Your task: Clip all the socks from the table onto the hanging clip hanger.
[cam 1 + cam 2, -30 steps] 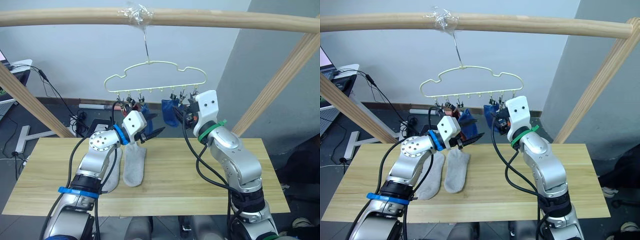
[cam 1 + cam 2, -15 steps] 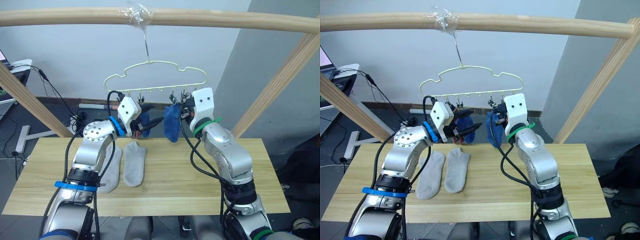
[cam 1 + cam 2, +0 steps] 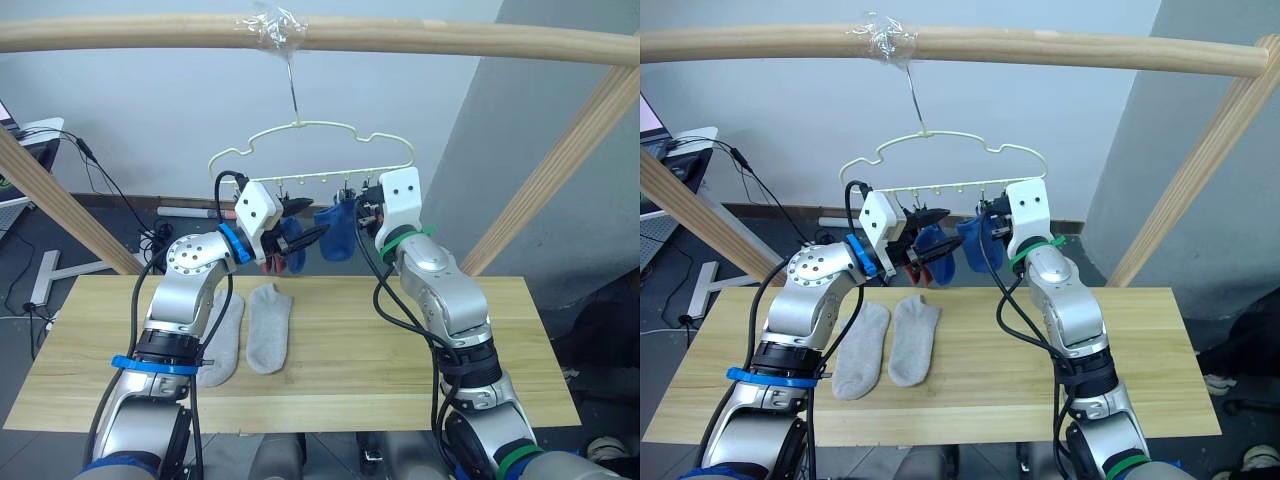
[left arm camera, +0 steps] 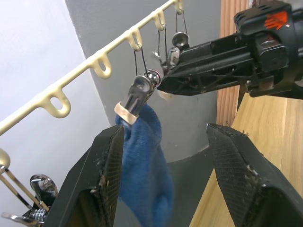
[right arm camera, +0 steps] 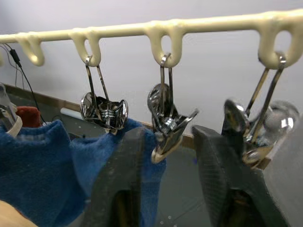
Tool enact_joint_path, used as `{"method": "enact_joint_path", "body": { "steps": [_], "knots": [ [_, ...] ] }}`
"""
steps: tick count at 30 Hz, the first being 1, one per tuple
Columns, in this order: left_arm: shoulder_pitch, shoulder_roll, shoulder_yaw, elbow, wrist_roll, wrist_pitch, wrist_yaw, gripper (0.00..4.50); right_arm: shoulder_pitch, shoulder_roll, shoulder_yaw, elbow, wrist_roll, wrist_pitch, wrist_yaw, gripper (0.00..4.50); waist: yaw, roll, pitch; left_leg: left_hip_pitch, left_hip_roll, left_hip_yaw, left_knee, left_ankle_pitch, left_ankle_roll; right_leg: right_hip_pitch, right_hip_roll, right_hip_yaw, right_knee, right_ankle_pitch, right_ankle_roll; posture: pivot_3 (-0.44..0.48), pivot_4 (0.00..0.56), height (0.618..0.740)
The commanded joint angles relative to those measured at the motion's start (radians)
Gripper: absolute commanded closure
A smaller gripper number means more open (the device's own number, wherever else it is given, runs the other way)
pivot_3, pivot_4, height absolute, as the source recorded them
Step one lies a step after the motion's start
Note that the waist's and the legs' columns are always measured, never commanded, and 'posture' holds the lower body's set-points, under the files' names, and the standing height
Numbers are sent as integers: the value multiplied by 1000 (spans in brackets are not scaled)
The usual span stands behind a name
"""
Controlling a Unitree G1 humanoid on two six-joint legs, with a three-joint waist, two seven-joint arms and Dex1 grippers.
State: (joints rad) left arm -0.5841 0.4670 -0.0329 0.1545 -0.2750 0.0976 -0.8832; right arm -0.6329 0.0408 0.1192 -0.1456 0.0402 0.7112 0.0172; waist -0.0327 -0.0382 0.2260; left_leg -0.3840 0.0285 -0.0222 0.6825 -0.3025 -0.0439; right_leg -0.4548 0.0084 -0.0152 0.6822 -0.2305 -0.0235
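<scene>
Left gripper (image 4: 163, 156) hangs open around the hanging blue ankle sock (image 4: 142, 156) — a second ago it was a little lower. My right gripper (image 5: 165, 156), open, is still up at the pale-yellow wire clip hanger (image 3: 310, 150); two light grey socks (image 3: 248, 325) wait on the yellowish plank table (image 3: 400, 360).

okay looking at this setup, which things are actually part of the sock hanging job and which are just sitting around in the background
Part of the job:
- clip hanger
- blue socks at the clips
- rust red sock by the left gripper
- two grey socks lying on the table
- right gripper up at the clips

Just lying about:
- wooden pole frame
- floor cables
</scene>
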Motion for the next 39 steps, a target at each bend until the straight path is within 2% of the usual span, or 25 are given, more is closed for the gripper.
{"method": "enact_joint_path", "body": {
  "steps": [1,18,39],
  "knots": [
    [-22,-3,21,-28,-8,-16,7,1645,-26,6,-2,-15,-11,-29,-6,1782,0,0,0,0,0,0,0,0,0,0,0,0,0,0,0,-41,208,701],
    [-34,-7,21,-64,-29,35,25,1645,-26,42,21,11,-64,-27,-48,1782,0,0,0,0,0,0,0,0,0,0,0,0,0,0,0,-38,200,701],
    [-38,-11,13,-71,-18,33,30,1645,36,-21,39,-49,-143,-39,-37,1782,0,0,0,0,0,0,0,0,0,0,0,0,0,0,0,-40,204,701]
  ]
}}
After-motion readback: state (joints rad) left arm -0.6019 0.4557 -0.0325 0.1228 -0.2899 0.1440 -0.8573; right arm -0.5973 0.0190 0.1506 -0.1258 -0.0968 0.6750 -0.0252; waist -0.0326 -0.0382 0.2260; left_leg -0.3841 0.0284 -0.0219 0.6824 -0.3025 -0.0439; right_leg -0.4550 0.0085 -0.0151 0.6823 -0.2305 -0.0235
